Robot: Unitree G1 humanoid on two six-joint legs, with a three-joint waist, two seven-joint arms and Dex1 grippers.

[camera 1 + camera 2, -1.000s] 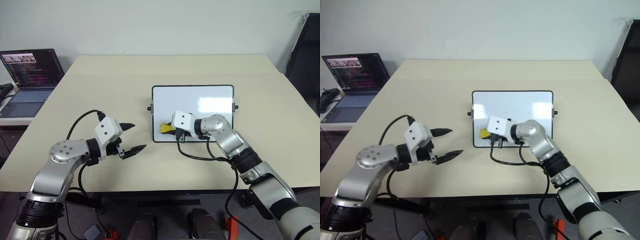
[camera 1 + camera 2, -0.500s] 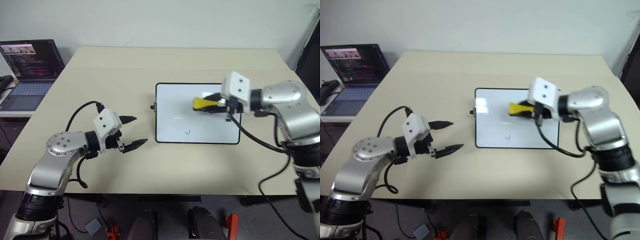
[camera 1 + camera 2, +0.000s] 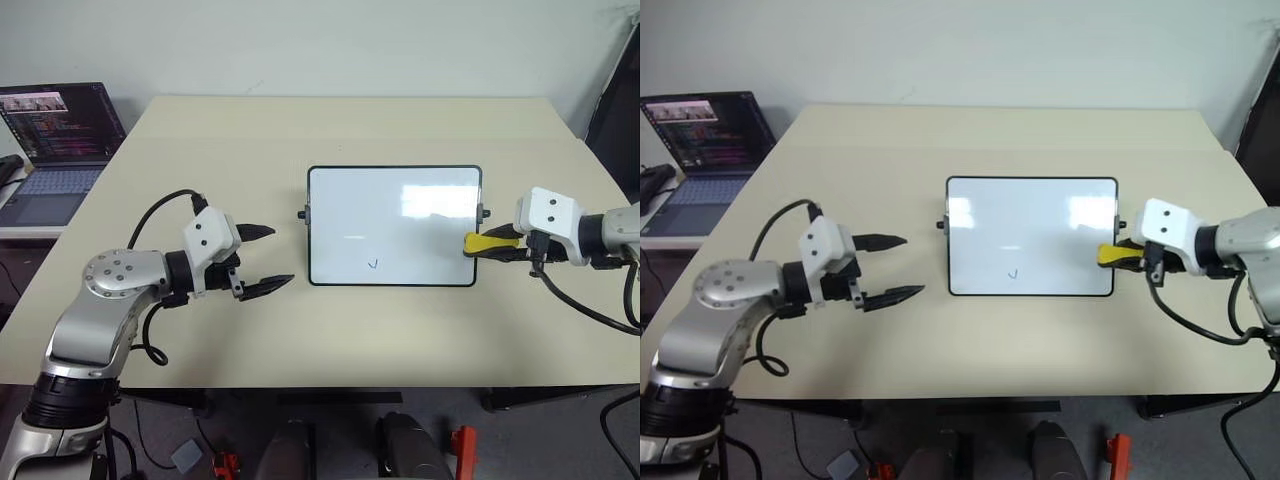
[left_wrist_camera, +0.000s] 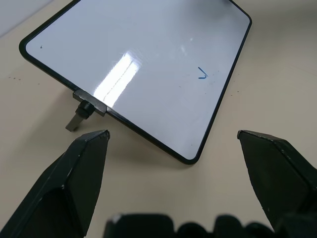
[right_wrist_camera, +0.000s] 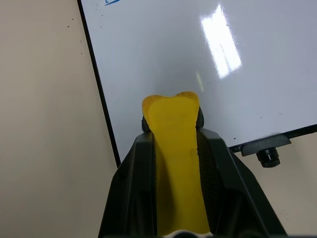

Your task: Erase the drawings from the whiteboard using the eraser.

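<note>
The whiteboard (image 3: 394,215) lies flat in the middle of the table. One small blue "v" drawing (image 3: 373,264) sits near its front edge, also in the left wrist view (image 4: 202,74). My right gripper (image 3: 490,248) is shut on the yellow eraser (image 3: 482,243), which pokes over the board's right edge, near the knob (image 5: 268,157). In the right wrist view the eraser (image 5: 176,148) runs between both fingers. I cannot tell if it touches the board. My left gripper (image 3: 280,256) hovers open left of the board, pointing at it, nothing between its fingers (image 4: 84,168).
An open laptop (image 3: 55,130) stands on a side surface to the far left. The beige table (image 3: 300,130) stretches behind and in front of the board. A dark object (image 3: 620,100) stands off the table's back right corner.
My right gripper carried the eraser from the board's front left corner across it to the right edge. The "v" mark came into view. The left gripper stayed about where it was.
</note>
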